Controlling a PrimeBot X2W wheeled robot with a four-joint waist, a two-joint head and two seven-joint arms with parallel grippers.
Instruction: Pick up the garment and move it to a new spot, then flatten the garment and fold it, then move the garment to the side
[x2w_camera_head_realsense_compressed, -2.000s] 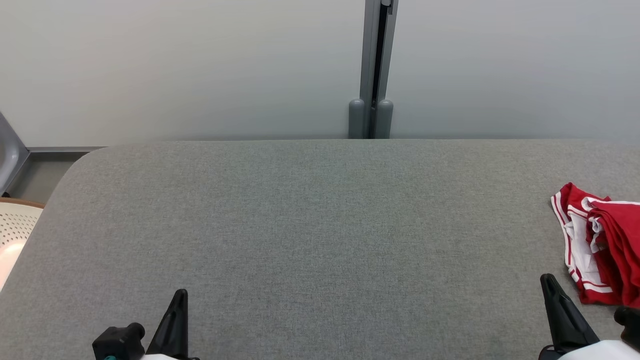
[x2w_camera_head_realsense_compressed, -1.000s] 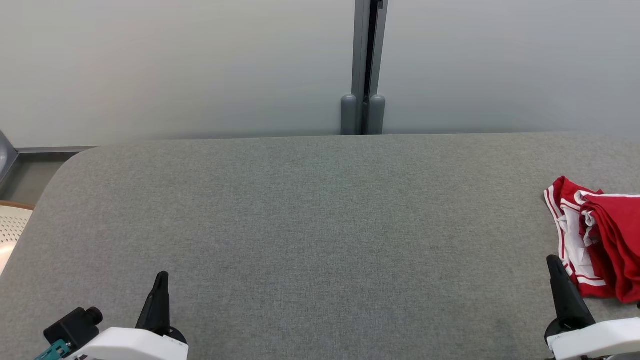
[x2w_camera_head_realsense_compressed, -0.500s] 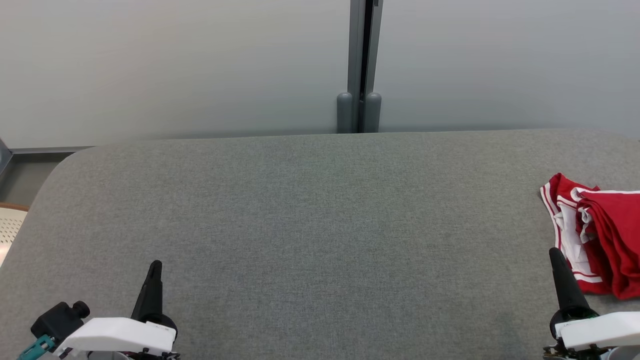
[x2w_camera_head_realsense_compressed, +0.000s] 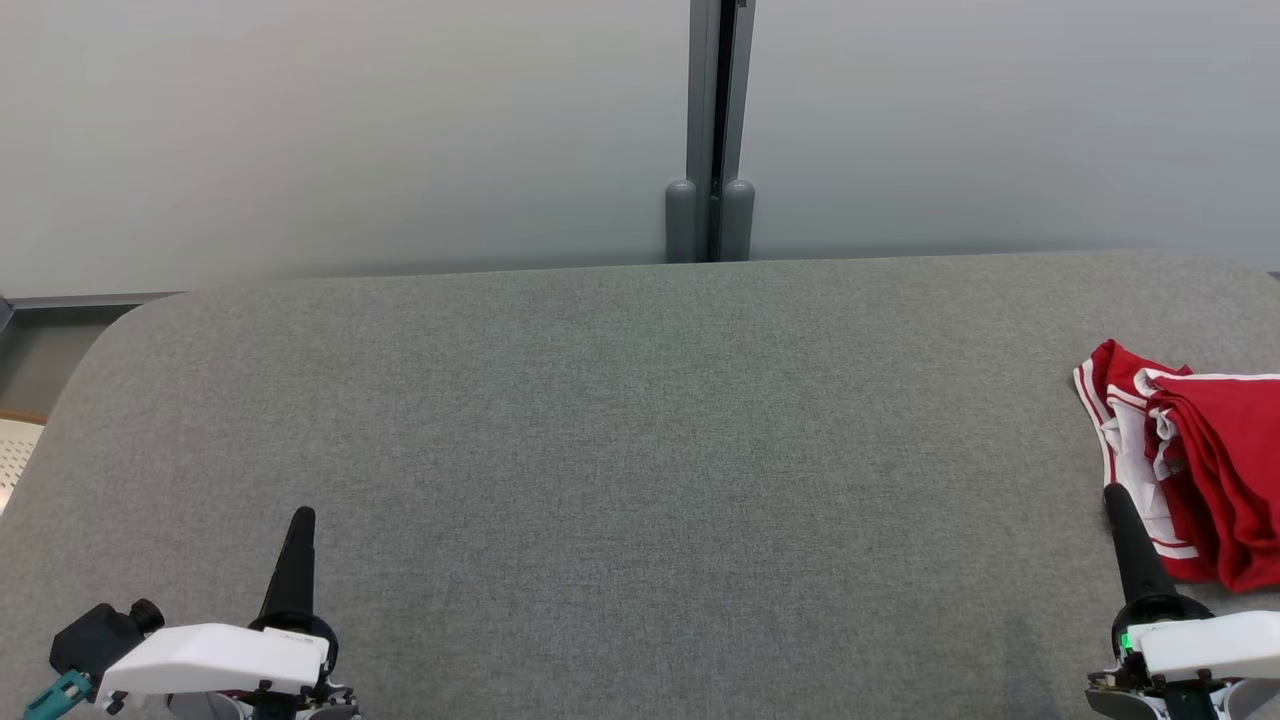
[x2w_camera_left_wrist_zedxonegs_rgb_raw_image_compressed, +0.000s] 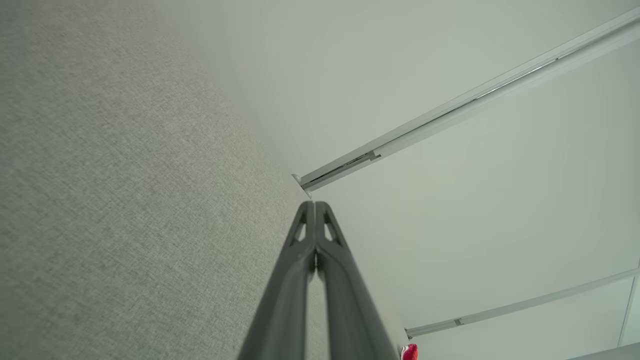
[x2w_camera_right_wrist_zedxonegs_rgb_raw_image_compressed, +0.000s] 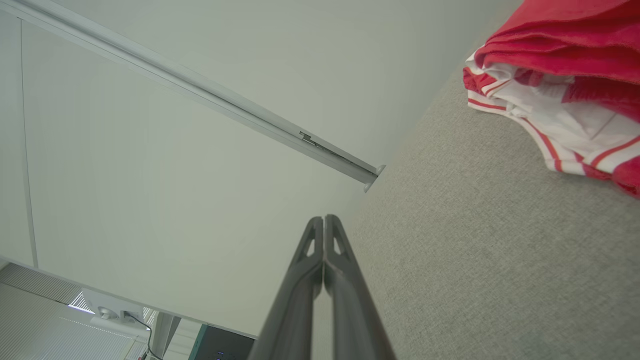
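Observation:
A folded red garment with white trim (x2w_camera_head_realsense_compressed: 1200, 460) lies at the right edge of the grey fabric table (x2w_camera_head_realsense_compressed: 640, 430), partly cut off by the picture's edge. In the right wrist view the garment (x2w_camera_right_wrist_zedxonegs_rgb_raw_image_compressed: 555, 95) sits at the upper right. My right gripper (x2w_camera_head_realsense_compressed: 1112, 495) (x2w_camera_right_wrist_zedxonegs_rgb_raw_image_compressed: 324, 220) is shut and empty, its tip just left of the garment's near corner. My left gripper (x2w_camera_head_realsense_compressed: 300, 518) (x2w_camera_left_wrist_zedxonegs_rgb_raw_image_compressed: 315, 206) hovers shut and empty over the table's near left. A sliver of the red garment (x2w_camera_left_wrist_zedxonegs_rgb_raw_image_compressed: 409, 351) peeks out at the bottom of the left wrist view.
A pale partition wall with a grey vertical post (x2w_camera_head_realsense_compressed: 710, 130) rises behind the table's far edge. A perforated white chair seat (x2w_camera_head_realsense_compressed: 15, 445) shows past the table's left edge. The table's rounded far-left corner (x2w_camera_head_realsense_compressed: 130, 310) lies beyond my left gripper.
The head camera has shifted, so the whole scene sits further left. Both grippers have risen further into the picture, the right tip now nearer the garment's corner. Both stay shut.

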